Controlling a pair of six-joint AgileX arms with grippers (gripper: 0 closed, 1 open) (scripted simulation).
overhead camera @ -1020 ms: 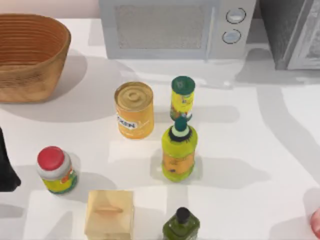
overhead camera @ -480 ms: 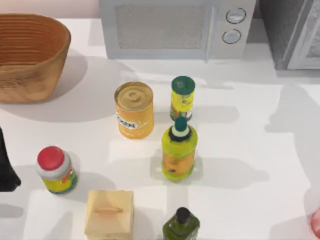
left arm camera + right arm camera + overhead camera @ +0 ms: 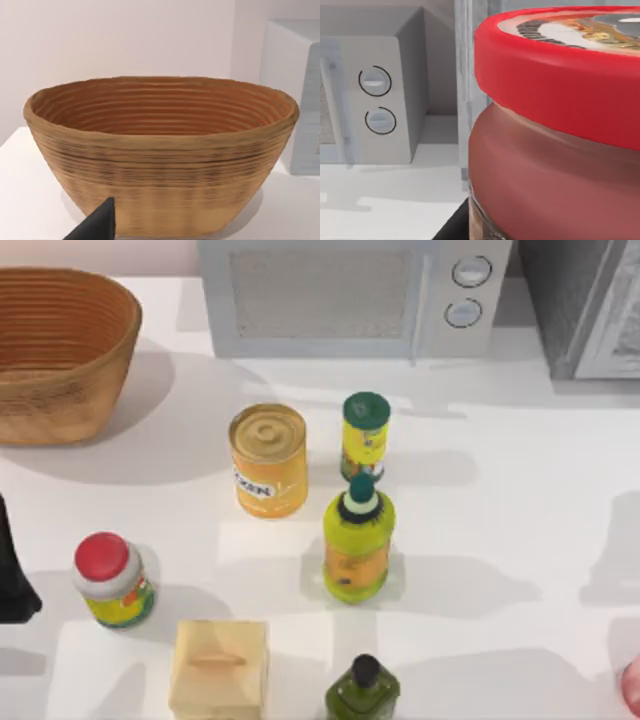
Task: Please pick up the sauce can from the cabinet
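The sauce can (image 3: 555,130) sits right up against the right arm's wrist camera, so close that its red lid and dark red-brown contents take up most of that view. In the top view it's out of sight. Can't tell how the right gripper's fingers are set or whether they've actually got hold of it.

Behind the can, further out from that gripper, is the cabinet (image 3: 470,75), and its dark grey body with the pale framed panel (image 3: 585,305) sits at the back right corner of the table (image 3: 520,500). Just beside it is the white microwave (image 3: 340,295) with 2 round knobs.

Mid-table there's a yellow tin can (image 3: 268,460), a small green-capped tub (image 3: 365,435), a yellow-green bottle (image 3: 358,540), a red-capped jar (image 3: 112,580), a wooden box (image 3: 218,668) and a dark green bottle (image 3: 362,690).

The left gripper (image 3: 95,225) is parked at the left edge, facing the wicker basket (image 3: 160,155), which has nothing in it. Can't tell how its fingers are set either.
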